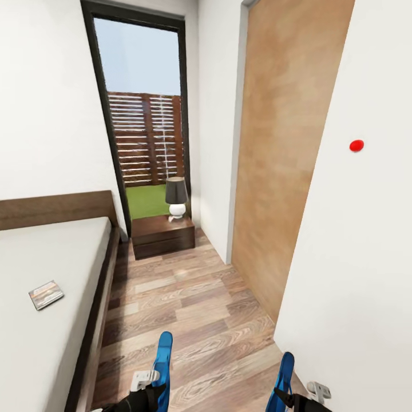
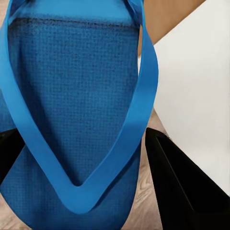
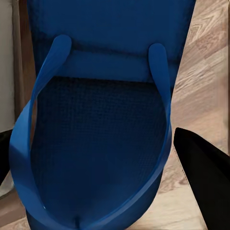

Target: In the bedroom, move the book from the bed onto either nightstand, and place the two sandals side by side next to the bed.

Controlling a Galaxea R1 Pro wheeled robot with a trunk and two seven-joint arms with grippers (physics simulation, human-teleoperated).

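I hold one bright blue sandal in each hand. In the head view the left sandal (image 1: 163, 355) stands up from my left gripper (image 1: 150, 386), which is shut on it, low over the wooden floor beside the bed (image 1: 34, 337). My right gripper (image 1: 288, 396) is shut on the right sandal (image 1: 284, 371) near the white wall. The left wrist view has its sandal (image 2: 72, 91) between black fingers (image 2: 184, 191); the right wrist view has the other sandal (image 3: 100, 124) beside a black finger (image 3: 206, 187). The book (image 1: 46, 294) lies flat on the grey mattress. The nightstand (image 1: 163, 236) with its lamp (image 1: 176, 198) stands ahead by the headboard.
A strip of wooden floor (image 1: 189, 309) runs between the bed frame and the white wall (image 1: 355, 246) on the right. A light wooden door panel (image 1: 280, 149) stands ahead on the right. A tall glass door (image 1: 143, 114) behind the nightstand looks onto grass and a fence.
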